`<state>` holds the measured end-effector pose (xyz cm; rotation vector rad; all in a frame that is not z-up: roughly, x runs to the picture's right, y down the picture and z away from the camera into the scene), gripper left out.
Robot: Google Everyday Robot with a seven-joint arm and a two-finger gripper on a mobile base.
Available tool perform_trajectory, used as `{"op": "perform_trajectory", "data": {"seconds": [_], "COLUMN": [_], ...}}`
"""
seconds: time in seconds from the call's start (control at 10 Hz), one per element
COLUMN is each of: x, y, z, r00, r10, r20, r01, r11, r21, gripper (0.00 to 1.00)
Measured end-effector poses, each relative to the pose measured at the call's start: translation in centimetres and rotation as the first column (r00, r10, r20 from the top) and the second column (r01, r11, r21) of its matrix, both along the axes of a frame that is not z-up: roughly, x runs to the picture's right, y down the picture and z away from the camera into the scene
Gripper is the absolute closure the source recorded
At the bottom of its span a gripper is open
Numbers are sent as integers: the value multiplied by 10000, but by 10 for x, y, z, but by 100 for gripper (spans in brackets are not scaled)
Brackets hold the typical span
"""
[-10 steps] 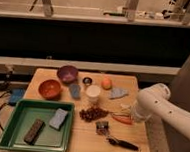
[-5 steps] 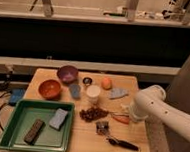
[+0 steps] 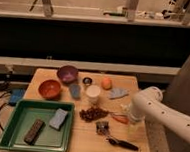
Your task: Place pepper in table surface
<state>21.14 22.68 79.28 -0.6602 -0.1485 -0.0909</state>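
Note:
The pepper (image 3: 119, 118) is a small slim orange-red piece low over or on the table surface (image 3: 82, 142), right of centre; whether it touches the wood is unclear. My gripper (image 3: 128, 121) is at the end of the white arm that reaches in from the right. It points down right beside the pepper's right end. The arm's bulky white elbow (image 3: 146, 102) hangs above it and hides part of the gripper.
A green tray (image 3: 12, 142) at front left holds a blue sponge (image 3: 58, 119) and a dark bar (image 3: 33, 131). Also on the table: orange bowl (image 3: 49, 89), purple bowl (image 3: 67, 73), white cup (image 3: 92, 94), round orange fruit (image 3: 106, 83), brown cluster (image 3: 91, 113), black-handled tool (image 3: 118, 142).
The arm's elbow has shifted left and lower over the table's right side. The pepper stays at about the same spot by the gripper.

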Motion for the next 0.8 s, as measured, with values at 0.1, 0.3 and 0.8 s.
{"op": "perform_trajectory", "data": {"seconds": [0.1,0.3,0.8], "x": [0,-3,-3], "y": [2,7,14], "z": [3,10,19], "r00": [10000,9999,9998], "r10": [2,0,108], "r20": [35,114,173], "r01": [-2,1,-104], "r11": [10000,10000,9996], "r21": [-33,-98,-253], "gripper": [20,20,20]}}
